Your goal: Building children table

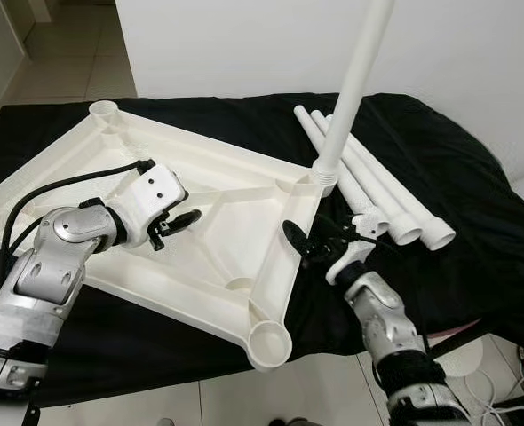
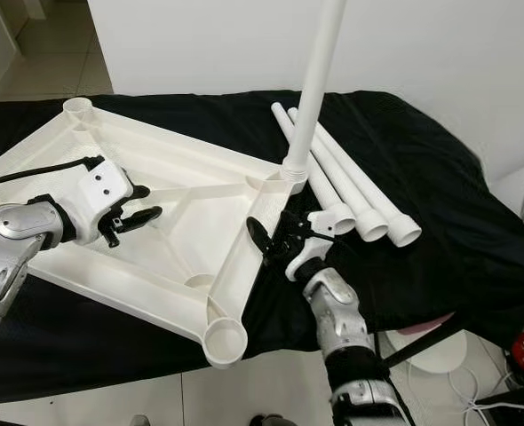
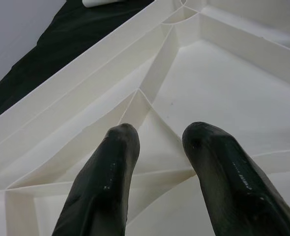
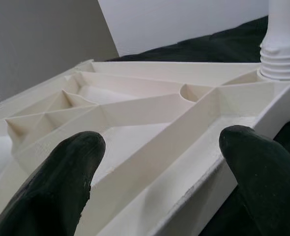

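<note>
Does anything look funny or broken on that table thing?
Nothing looks broken. The white plastic tabletop lies upside down on the black cloth, with one white leg standing in a corner socket and three loose white tube legs beside it.

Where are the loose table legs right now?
The three loose legs lie side by side on the black cloth, on the robot's right, just beyond the upside-down tabletop and beside the upright leg, near the right gripper.

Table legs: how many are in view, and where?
4: one leg stands upright in the tabletop's corner socket; three loose legs lie side by side on the black cloth beside it.
</note>
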